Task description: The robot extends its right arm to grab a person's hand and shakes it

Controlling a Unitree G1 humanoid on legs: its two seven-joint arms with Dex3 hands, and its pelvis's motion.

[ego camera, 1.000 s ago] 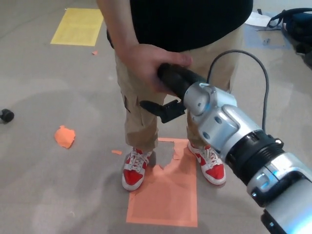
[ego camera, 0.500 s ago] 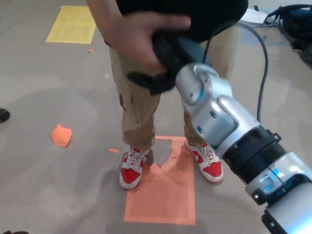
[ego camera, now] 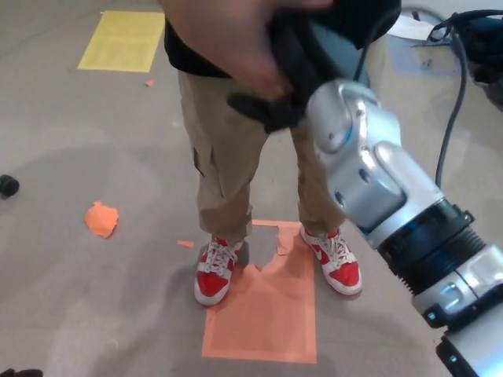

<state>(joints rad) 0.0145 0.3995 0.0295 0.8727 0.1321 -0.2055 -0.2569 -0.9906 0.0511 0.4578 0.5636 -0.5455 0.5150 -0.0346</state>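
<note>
A person in a black top and tan trousers stands in front of me. The person's hand (ego camera: 228, 39) is at the top of the head view, wrapped around my right hand (ego camera: 295, 67). My black fingers are closed in that clasp, with the thumb (ego camera: 255, 106) poking out below. My silver right forearm (ego camera: 377, 173) rises from the lower right. Only a dark tip of my left hand shows, at the bottom left corner.
The person's red and white shoes (ego camera: 216, 271) stand at the top of an orange floor patch (ego camera: 267, 310). A yellow patch (ego camera: 118, 39) lies at the far left, an orange scrap (ego camera: 102, 218) at the left, a dark bag (ego camera: 475, 35) at the top right.
The clasped hands have gone up, from mid-picture to the top edge, and my forearm now stands steeper. The picture has shifted slightly.
</note>
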